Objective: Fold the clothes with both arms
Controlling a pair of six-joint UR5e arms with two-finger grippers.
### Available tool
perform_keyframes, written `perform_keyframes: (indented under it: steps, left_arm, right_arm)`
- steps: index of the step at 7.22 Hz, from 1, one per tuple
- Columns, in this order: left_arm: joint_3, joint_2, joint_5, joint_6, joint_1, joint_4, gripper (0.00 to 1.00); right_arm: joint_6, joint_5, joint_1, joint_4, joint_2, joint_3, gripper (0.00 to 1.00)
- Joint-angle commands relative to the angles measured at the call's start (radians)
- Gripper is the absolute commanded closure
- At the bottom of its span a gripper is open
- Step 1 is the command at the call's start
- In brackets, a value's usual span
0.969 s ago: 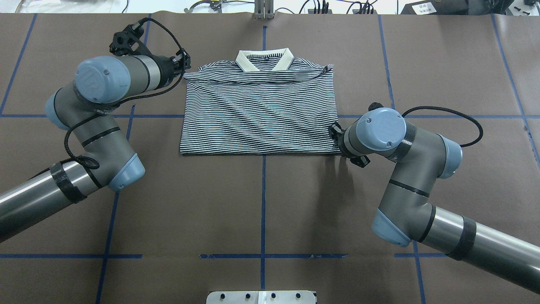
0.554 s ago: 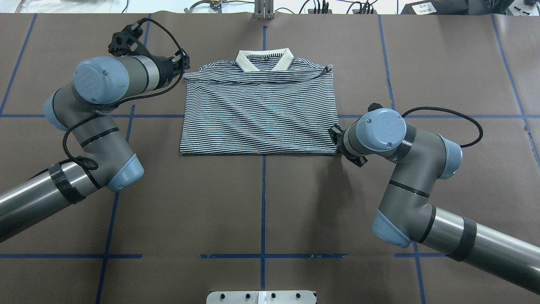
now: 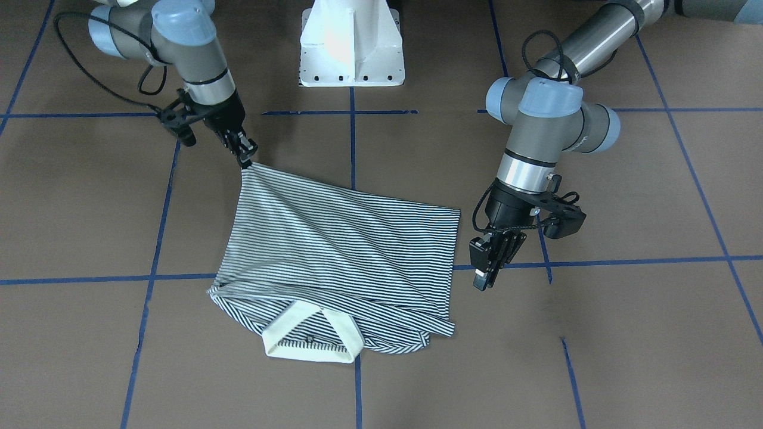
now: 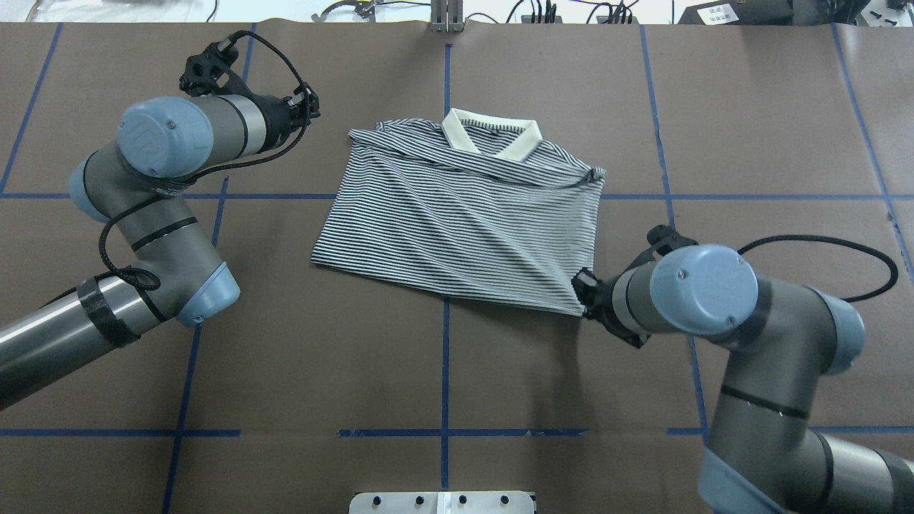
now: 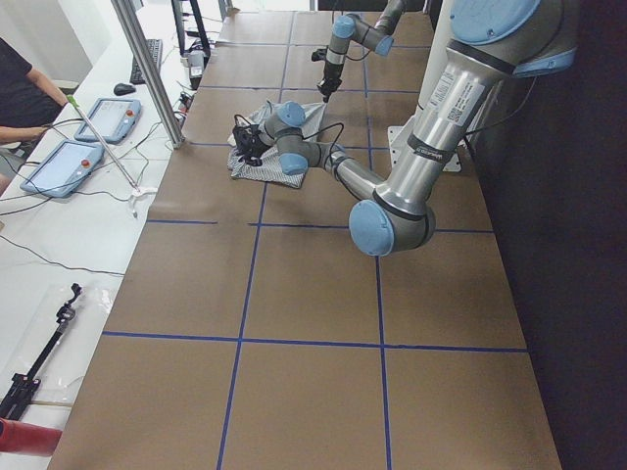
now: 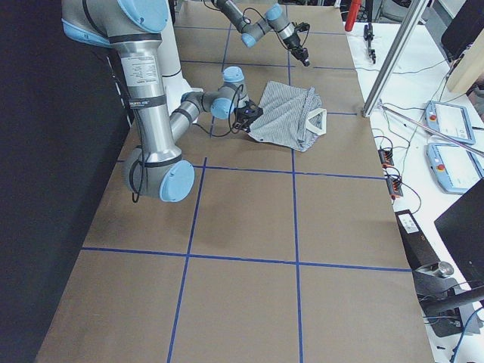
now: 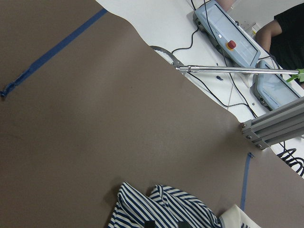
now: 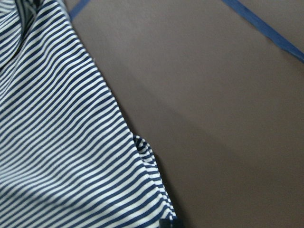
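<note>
The striped polo shirt [image 4: 464, 214] lies askew in a folded block on the brown table, cream collar [image 4: 489, 135] at the far side. It also shows in the front view [image 3: 340, 256]. My right gripper [image 4: 585, 296] is shut on the shirt's near right corner and holds it taut, as the front view [image 3: 245, 159] and the right wrist view [image 8: 61, 142] show. My left gripper [image 4: 308, 107] stands off the shirt's far left corner, touching nothing. In the front view [image 3: 484, 274] it hangs well above the table, and it looks open.
The white pedestal base [image 3: 351, 53] stands at the robot's side of the table. A metal post [image 4: 446, 18] and cables sit at the far edge. Blue tape lines [image 4: 445, 357] cross the brown table cover.
My right gripper has pulled back toward the robot, dragging the shirt's corner. The shirt has slid right and turned, away from my left gripper, which has hardly moved.
</note>
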Motion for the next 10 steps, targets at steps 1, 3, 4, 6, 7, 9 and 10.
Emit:
perform_keyframes:
  steps: [1,3,4,6,7,9,10]
  left_arm:
    - [-0.014,0.005,-0.008,0.001,0.008,-0.005,0.71]
    - [-0.022,0.007,-0.011,0.001,0.036,-0.015,0.71]
    - [-0.039,0.007,-0.046,0.001,0.039,-0.015,0.71]
    - [-0.126,0.033,-0.102,0.001,0.04,-0.01,0.71]
    - [-0.145,0.053,-0.103,-0.001,0.045,-0.001,0.71]
    - [-0.255,0.085,-0.096,-0.007,0.124,0.182,0.63]
    - [-0.331,0.093,-0.09,-0.01,0.178,0.334,0.57]
  right_arm:
    - [0.071,0.007,-0.246,-0.318,-0.021,0.275,1.0]
    - [0.095,0.027,-0.346,-0.373,-0.028,0.297,1.0]
    - [0.098,0.032,-0.351,-0.377,-0.05,0.312,0.01]
    - [0.098,0.035,-0.318,-0.372,-0.036,0.342,0.0]
    - [0.089,0.035,-0.235,-0.366,-0.036,0.365,0.0]
    - [-0.1,0.078,-0.004,-0.363,0.043,0.34,0.0]
    - [-0.19,0.146,0.125,-0.361,0.051,0.311,0.0]
